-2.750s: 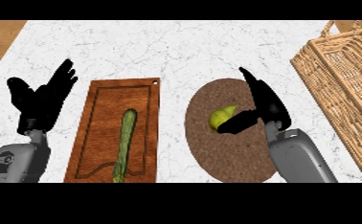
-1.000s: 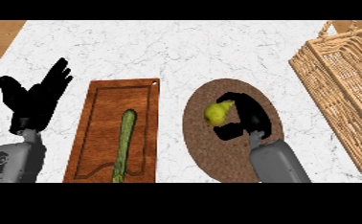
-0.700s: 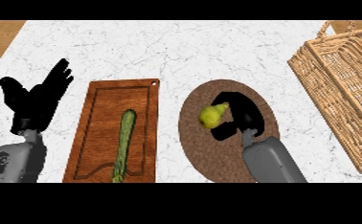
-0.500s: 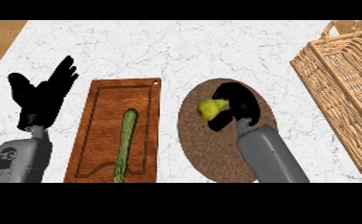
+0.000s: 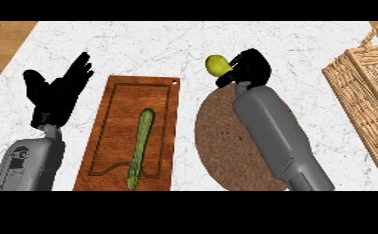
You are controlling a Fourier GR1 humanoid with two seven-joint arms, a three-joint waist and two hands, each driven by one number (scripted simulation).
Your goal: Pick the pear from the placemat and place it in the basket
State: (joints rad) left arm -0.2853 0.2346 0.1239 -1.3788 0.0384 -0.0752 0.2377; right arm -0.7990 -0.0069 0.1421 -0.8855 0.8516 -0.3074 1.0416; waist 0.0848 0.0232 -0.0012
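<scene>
The yellow-green pear [image 5: 215, 65] is held up above the far edge of the round brown placemat [image 5: 229, 148], with my right hand [image 5: 248, 69] shut on it from the right. The grey right forearm crosses the placemat and hides its middle. The wicker basket [image 5: 354, 88] stands at the right edge of the view, only partly visible, well to the right of the pear. My left hand [image 5: 57, 90] rests open with fingers up at the left, beside the cutting board.
A wooden cutting board [image 5: 133, 133] lies left of the placemat with a green zucchini on it. The white marble counter [image 5: 148, 43] stretches beyond; a strip of wooden floor [image 5: 13, 38] shows at the far left.
My right hand closed round the pear and lifted it off the placemat, toward the far edge. The view has shifted, so the basket now sits further right. The left hand stayed put.
</scene>
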